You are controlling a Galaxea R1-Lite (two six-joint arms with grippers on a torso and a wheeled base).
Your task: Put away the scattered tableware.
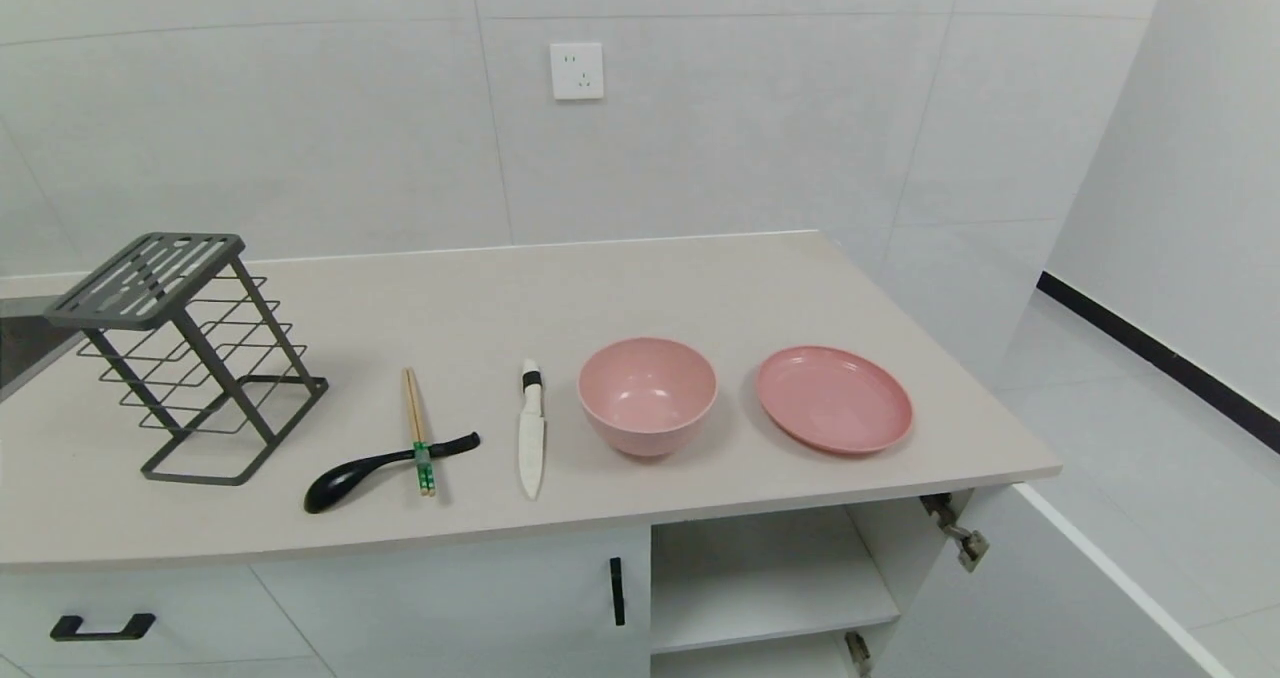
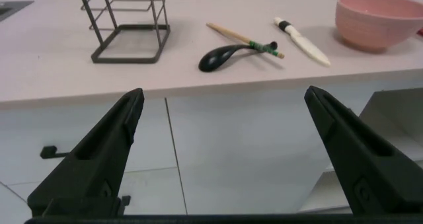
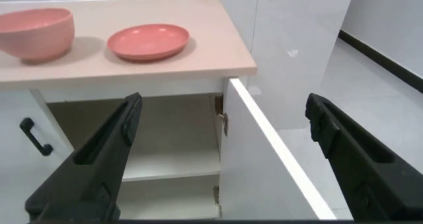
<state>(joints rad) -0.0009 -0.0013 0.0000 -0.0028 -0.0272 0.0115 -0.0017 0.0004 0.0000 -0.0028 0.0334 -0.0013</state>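
head view: nothing is picked yet, all the tableware lies in a row on the counter [image 1: 700, 288]. left gripper [image 2: 225, 161] and right gripper [image 3: 225, 161] sit out in front of the cabinets, jaws wide apart, empty. best start is probably the right arm taking the plate [image 1: 833, 398] by its rim, as it is nearest the open cabinet [image 1: 770, 578]. the left arm should lift the chopsticks [image 1: 418, 428] first, since they cross the spoon [image 1: 380, 463] handle. count: one rack [image 1: 185, 348], one chopstick pair, one spoon, one knife [image 1: 531, 428], one bowl [image 1: 647, 393], one plate.
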